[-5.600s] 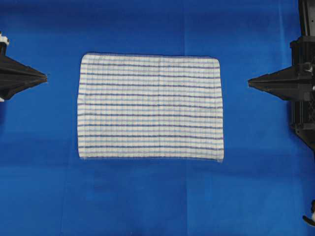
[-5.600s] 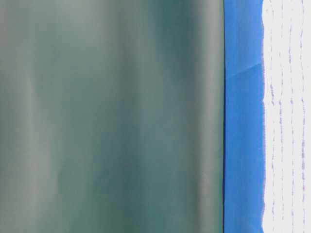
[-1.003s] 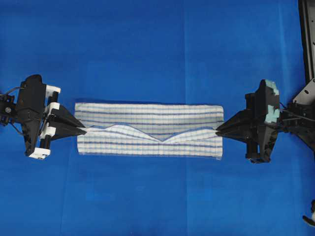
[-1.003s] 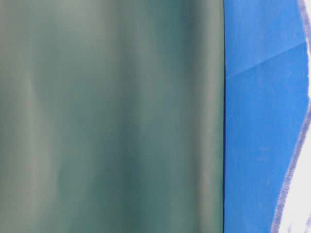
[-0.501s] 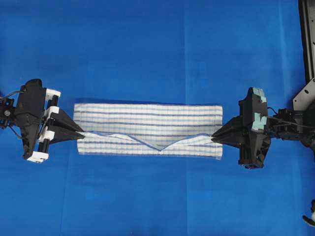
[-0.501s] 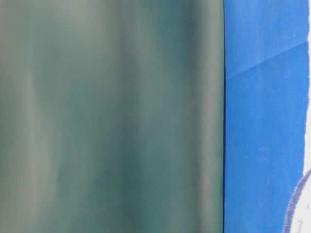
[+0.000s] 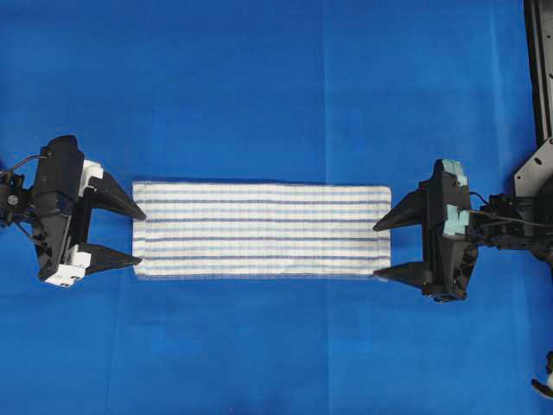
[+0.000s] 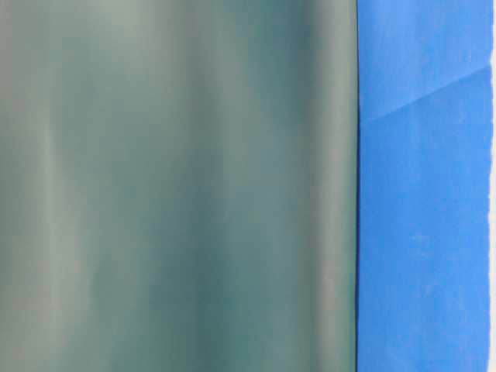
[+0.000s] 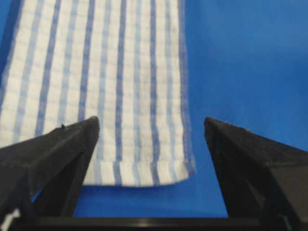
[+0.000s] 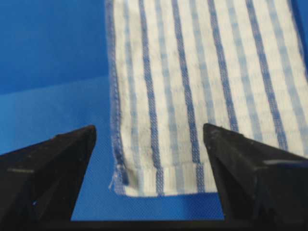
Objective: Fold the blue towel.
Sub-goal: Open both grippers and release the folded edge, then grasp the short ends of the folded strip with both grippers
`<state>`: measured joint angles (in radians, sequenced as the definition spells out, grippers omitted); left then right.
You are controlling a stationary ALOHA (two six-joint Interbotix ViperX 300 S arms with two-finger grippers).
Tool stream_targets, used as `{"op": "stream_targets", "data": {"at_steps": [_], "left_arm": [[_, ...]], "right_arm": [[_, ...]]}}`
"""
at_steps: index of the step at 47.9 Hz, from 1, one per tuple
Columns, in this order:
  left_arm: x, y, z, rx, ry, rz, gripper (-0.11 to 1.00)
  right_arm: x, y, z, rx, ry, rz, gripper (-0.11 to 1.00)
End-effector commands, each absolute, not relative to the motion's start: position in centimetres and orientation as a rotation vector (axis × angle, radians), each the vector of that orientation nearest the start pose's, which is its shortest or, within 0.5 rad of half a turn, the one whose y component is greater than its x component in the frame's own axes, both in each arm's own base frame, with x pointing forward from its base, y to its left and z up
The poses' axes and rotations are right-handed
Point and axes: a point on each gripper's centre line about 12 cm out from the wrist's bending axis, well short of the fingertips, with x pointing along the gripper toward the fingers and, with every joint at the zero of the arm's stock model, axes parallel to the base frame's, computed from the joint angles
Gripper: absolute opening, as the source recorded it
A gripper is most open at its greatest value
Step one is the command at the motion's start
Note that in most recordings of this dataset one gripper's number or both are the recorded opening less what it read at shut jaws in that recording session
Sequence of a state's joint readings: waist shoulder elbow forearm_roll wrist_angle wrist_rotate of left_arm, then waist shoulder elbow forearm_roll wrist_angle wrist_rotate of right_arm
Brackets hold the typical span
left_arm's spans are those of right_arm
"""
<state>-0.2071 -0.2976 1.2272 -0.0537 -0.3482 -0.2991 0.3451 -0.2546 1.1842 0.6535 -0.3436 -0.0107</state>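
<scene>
Here, unmarked blue towel (image 7: 261, 229), no txt.

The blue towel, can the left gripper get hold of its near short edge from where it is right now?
Probably yes: the left gripper is open, its jaws flanking the blue towel's short edge with nothing between.

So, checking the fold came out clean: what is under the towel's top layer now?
The blue towel lies as a flat narrow strip on the blue surface. Whatever is beneath the top layer is covered; only striped cloth and hemmed edges show.
</scene>
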Motion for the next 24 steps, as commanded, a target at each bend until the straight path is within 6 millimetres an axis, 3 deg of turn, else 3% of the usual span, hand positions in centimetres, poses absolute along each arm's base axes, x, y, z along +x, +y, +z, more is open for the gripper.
{"op": "stream_targets", "data": {"at_steps": [1,14,24], "left_arm": [[24.7,-4.3,13.6,-0.283,0.575,-0.062,0.80],[25.2,-1.7,14.5,-0.289,0.533,0.027,0.76],[26.0,-1.1,15.4,-0.197,0.508,0.022,0.76]], "right_arm": [[24.8,6.3,13.3,0.409,0.595,-0.048,0.92],[24.9,2.7,13.6,0.399,0.543,-0.160,0.89],[25.2,0.9,13.8,0.352,0.531,-0.211,0.89]]}}
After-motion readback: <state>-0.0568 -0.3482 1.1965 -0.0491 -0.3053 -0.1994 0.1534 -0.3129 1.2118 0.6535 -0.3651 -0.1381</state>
